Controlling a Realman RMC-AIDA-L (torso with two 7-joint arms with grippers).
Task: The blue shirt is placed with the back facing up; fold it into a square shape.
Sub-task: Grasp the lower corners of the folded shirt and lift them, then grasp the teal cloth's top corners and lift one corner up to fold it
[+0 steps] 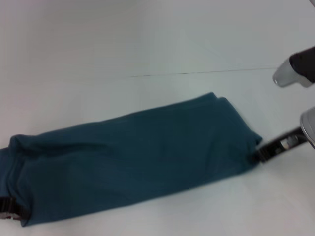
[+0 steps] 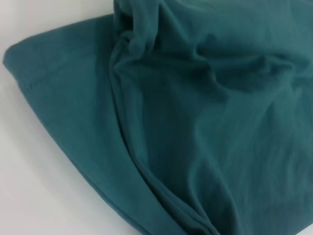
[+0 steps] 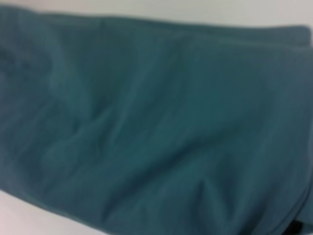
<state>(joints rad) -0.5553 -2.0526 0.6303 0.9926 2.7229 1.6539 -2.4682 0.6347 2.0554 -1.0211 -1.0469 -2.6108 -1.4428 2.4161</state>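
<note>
The blue shirt (image 1: pixel 133 157) lies on the white table as a long folded strip, running from the near left to the far right, plain side up. My left gripper (image 1: pixel 8 210) sits at the strip's near-left end, mostly hidden under bunched cloth, and is shut on that end. In the left wrist view the shirt (image 2: pixel 195 122) fills the picture, its creases running together toward the grip. My right gripper (image 1: pixel 263 150) is shut on the far-right corner. The right wrist view shows flat blue shirt (image 3: pixel 146 127) cloth close up.
The white table (image 1: pixel 147 39) extends all around the strip, with a thin dark seam line (image 1: pixel 197 73) across it behind the shirt. Part of my right arm's white and dark casing (image 1: pixel 295 69) hangs at the right edge.
</note>
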